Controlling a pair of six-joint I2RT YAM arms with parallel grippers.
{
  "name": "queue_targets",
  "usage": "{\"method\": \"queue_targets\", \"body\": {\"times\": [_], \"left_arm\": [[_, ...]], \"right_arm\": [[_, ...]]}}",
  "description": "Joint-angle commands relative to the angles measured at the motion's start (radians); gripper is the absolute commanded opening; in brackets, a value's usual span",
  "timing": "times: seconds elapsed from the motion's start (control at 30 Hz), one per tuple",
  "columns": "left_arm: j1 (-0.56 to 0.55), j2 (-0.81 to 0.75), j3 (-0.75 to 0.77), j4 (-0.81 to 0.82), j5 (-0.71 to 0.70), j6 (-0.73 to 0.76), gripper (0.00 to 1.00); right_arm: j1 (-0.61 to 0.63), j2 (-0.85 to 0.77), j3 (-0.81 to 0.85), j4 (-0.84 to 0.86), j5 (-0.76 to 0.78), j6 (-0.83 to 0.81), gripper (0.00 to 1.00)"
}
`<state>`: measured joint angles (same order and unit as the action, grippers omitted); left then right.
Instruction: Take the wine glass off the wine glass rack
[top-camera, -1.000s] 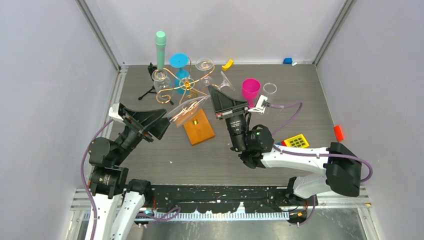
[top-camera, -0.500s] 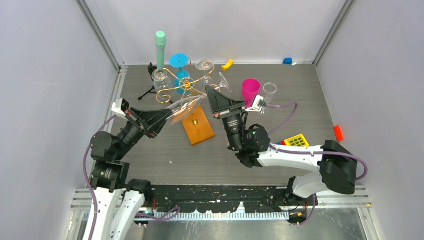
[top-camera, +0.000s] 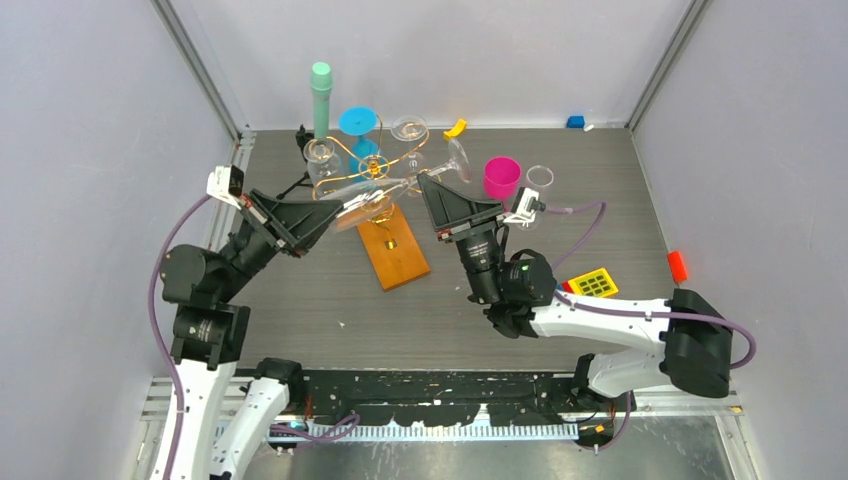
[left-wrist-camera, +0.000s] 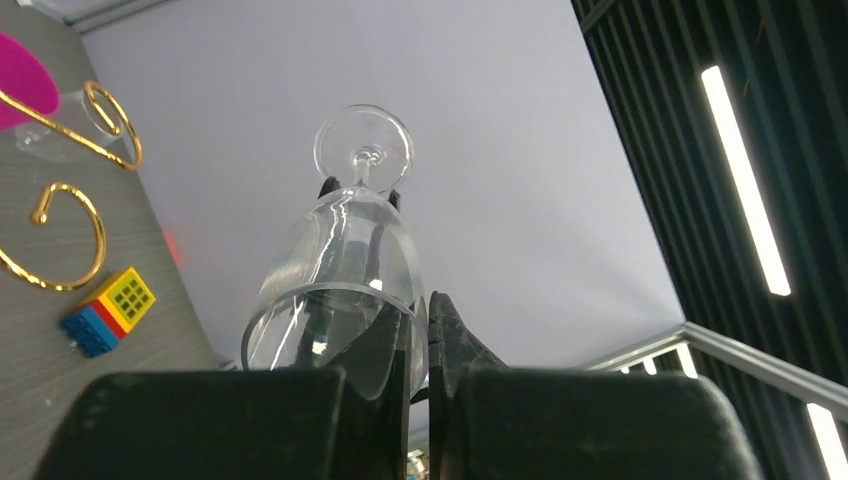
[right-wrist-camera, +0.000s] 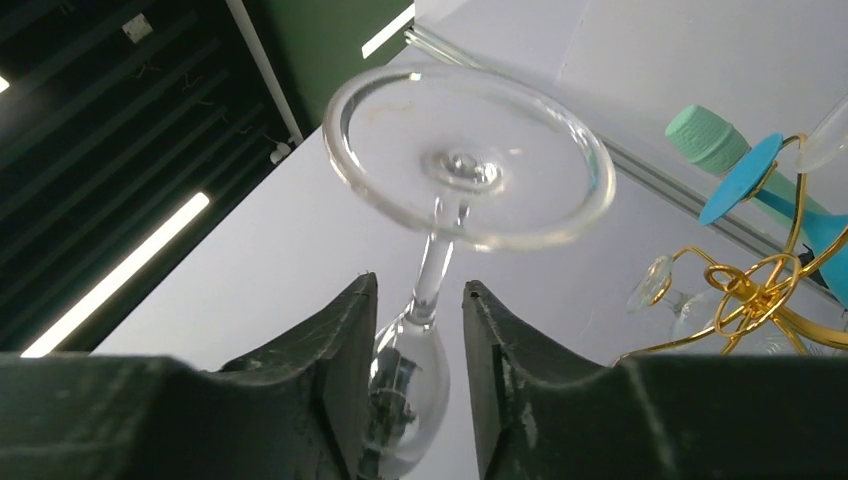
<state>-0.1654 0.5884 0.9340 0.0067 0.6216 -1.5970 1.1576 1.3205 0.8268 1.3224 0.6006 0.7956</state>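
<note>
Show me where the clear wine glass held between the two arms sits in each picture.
Top external: wine glass upper middle, lying sideways.
Left wrist: wine glass at centre, rim nearest.
Right wrist: wine glass upper centre, foot nearest.
Shared landmark: gold rack, in all three.

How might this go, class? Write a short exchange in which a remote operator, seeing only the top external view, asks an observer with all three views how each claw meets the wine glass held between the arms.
Operator: From above I cannot tell how the left claw grips the wine glass. What do you see?
Observer: The left wrist view shows its fingers pinching the bowl's wall at the rim, one inside and one outside.
Operator: Has the right claw closed on the stem?
Observer: No. The right wrist view shows its fingers on either side of the stem, with a clear gap on each side.
</note>
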Motion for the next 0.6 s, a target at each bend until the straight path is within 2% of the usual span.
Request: {"method": "queue_targets", "body": {"times": [0.0, 0.2, 0.33, 0.5, 0.57], "left_arm": [[-0.002, 0.064, 0.096, 0.047, 0.033, 0.123, 0.0], [-0.001, 0.151, 0.189, 0.035, 0.047, 0.197, 0.0], [-0.002, 0.224, 0.287, -0.055, 0.058, 0.297, 0.0], [-0.027, 0.287, 0.368, -0.1, 0.052, 0.379, 0.0], [-0.056, 0.31, 0.401, -0.14, 0.031, 0.435, 0.0]], "right_arm": [[0.008, -0.079, -0.01, -0.089, -0.028, -0.012, 0.49], [0.007, -0.162, -0.051, -0.17, -0.04, -0.005, 0.6], [0.008, -0.274, -0.072, -0.34, -0.059, -0.005, 0.63], [0.007, -0.49, 0.021, -0.922, -0.105, -0.011, 0.61], [0.007, -0.557, 0.05, -1.097, -0.097, -0.038, 0.6]]}}
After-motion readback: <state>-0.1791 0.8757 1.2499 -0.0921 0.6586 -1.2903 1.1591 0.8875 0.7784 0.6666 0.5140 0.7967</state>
